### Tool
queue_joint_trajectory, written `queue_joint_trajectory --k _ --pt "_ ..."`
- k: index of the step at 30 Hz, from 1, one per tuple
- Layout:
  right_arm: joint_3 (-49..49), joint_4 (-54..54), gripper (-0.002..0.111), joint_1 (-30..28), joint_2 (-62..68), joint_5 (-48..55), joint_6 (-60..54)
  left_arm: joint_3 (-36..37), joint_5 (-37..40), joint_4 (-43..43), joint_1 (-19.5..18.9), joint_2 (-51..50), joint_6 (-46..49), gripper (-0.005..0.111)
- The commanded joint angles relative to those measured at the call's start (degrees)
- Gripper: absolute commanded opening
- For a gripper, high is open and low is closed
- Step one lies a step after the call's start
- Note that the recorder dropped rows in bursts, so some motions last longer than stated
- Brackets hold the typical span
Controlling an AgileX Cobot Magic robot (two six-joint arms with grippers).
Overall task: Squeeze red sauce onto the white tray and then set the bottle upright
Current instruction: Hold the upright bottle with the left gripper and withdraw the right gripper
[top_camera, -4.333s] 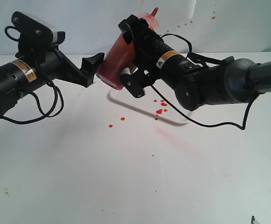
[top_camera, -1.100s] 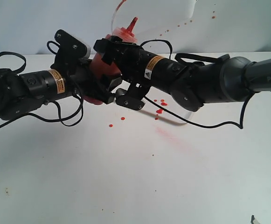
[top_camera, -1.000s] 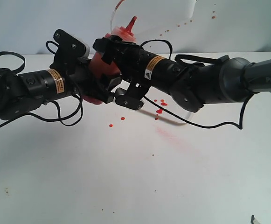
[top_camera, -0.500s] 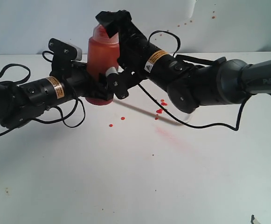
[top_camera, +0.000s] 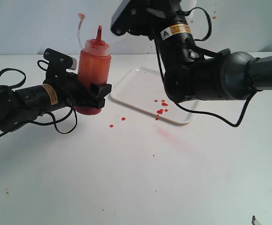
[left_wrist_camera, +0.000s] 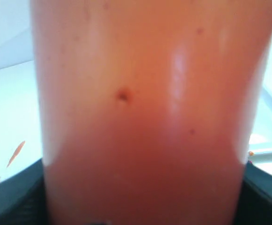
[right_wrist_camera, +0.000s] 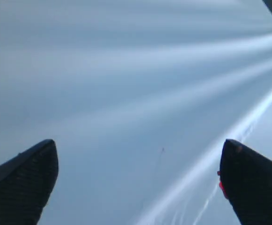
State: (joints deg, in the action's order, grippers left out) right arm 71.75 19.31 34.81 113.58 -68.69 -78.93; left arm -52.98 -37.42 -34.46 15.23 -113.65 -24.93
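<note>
One bottle (top_camera: pixel 93 65) upright, left fingers (top_camera: pixel 101 89) gripping

You can reach the tray (top_camera: pixel 126 80) across the near table (top_camera: pixel 136 178), but the bottle (top_camera: pixel 93 65) and left gripper (top_camera: pixel 94 92) block its left side, and the right arm (top_camera: pixel 206 79) overhangs it.

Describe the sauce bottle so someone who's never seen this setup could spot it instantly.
Above the white table, look just left of the white tray in the exterior view. The bottle is held upright there, clasped low down by the left arm's black fingers. It is the only tall orange-red thing around, topped by a pointed red nozzle.
</note>
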Motion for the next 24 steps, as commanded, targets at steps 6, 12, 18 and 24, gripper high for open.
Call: queue_joint_trajectory --k 6,12,18,24 --pt "0.11 31.77 0.085 -1.8 -4.09 9.1 24.32 6.13 -19.2 0.86 -0.01 0.88 0.08 0.0" --pt "0.11 28.38 0.085 -6.26 -4.68 35.03 30.2 12.87 -28.82 0.86 -0.01 0.88 3.26 0.0" --pt "0.11 28.26 0.085 -9.18 -4.77 44.22 31.92 17.46 -32.54 0.41 -0.01 0.88 7.78 0.0" --pt "0.11 21.41 0.085 -10.29 -4.79 56.99 33.09 19.89 -32.54 -4.78 -0.01 0.88 8.7 0.0"
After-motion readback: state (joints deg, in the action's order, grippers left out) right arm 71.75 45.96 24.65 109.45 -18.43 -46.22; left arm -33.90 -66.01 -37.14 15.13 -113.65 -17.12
